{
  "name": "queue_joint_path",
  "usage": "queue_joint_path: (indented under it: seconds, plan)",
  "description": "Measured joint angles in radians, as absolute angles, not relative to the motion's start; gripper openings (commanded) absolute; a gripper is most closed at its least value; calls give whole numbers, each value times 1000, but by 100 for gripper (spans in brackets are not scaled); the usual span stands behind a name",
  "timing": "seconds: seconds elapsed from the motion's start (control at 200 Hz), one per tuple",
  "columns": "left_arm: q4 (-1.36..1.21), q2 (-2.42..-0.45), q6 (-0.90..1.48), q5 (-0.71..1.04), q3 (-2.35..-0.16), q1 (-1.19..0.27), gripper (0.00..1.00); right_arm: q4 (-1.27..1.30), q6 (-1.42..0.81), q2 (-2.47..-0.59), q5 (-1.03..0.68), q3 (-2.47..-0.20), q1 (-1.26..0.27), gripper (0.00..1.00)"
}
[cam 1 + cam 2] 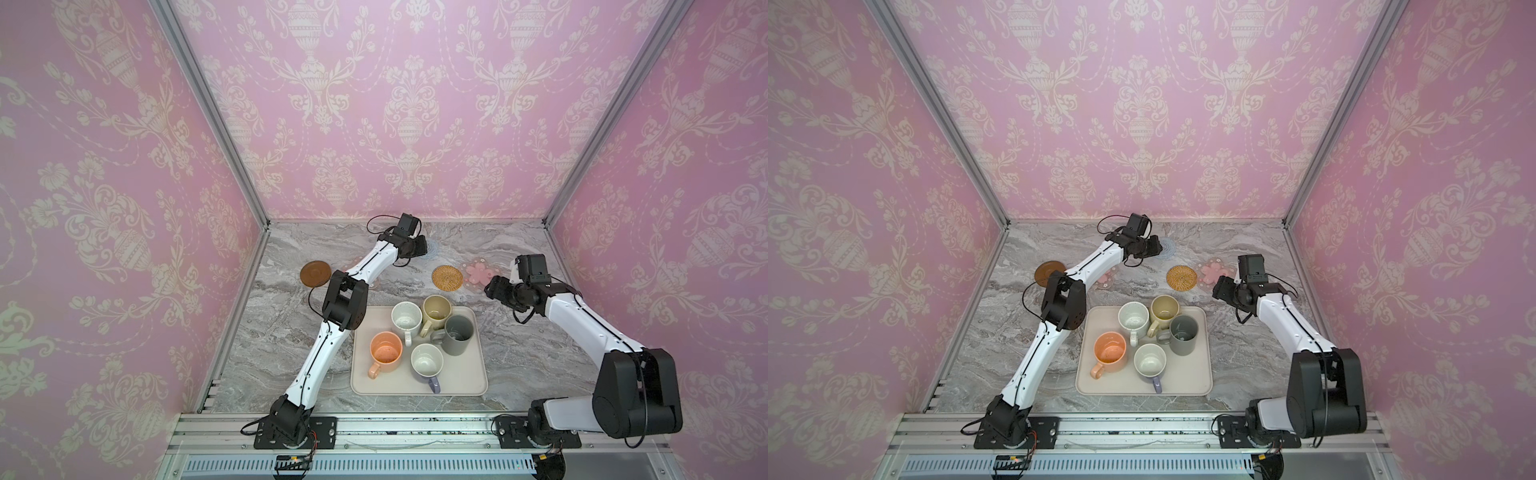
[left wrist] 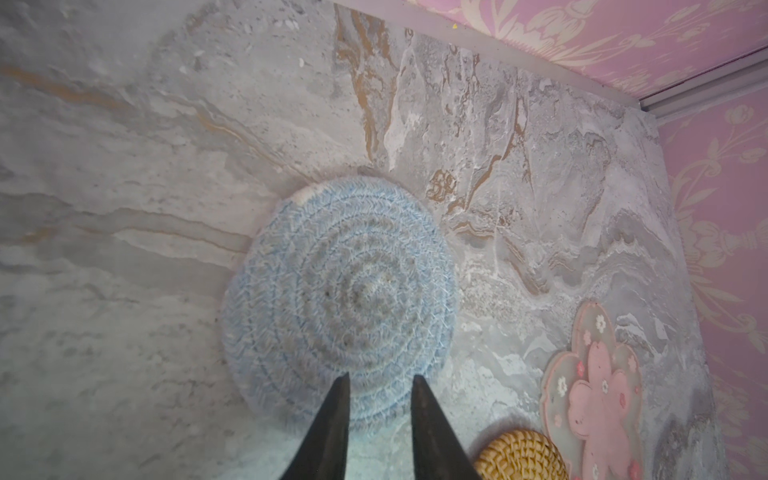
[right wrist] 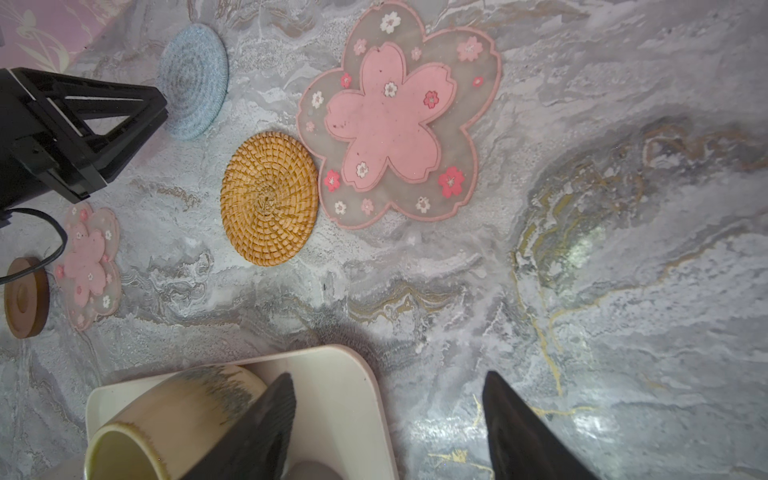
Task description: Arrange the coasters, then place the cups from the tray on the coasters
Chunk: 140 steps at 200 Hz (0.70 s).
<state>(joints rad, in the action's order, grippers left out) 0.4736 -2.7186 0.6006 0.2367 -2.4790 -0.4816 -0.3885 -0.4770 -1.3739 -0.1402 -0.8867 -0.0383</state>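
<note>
My left claw (image 2: 380, 376) hung over the edge of the blue coaster (image 2: 340, 286), fingers narrowly parted and gripping nothing. That mat lay flat at 12 o'clock from the tray (image 1: 473, 382). The right claw (image 3: 389, 374) stood wide apart and empty near the tray's 1 o'clock corner. The rattan coaster (image 3: 269, 198) lay just beside one pink flower coaster (image 3: 399, 120) at about 1 o'clock (the second flower coaster (image 3: 89, 266) sat at 11, the brown coaster (image 1: 314, 273) at 10). All five cups (image 1: 406, 318) stood in the tray on the tabletop (image 1: 540, 332).
</note>
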Motion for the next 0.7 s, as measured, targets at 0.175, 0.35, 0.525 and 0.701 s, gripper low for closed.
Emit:
queue_joint_path:
  seconds: [0.175, 0.35, 0.525, 0.701]
  plan:
    - [469, -2732, 616, 235, -2479, -482, 28, -393, -467, -1364, -137, -870, -28, 73]
    - [479, -2732, 617, 215, -2479, -482, 26, -399, -466, -1359, -138, -857, -25, 74]
    - [533, -2716, 610, 202, -2477, -479, 25, -403, -466, -1358, -138, -857, -25, 74]
    - [607, -2629, 580, 199, -2363, -466, 26, -402, -466, -1357, -141, -853, -24, 74]
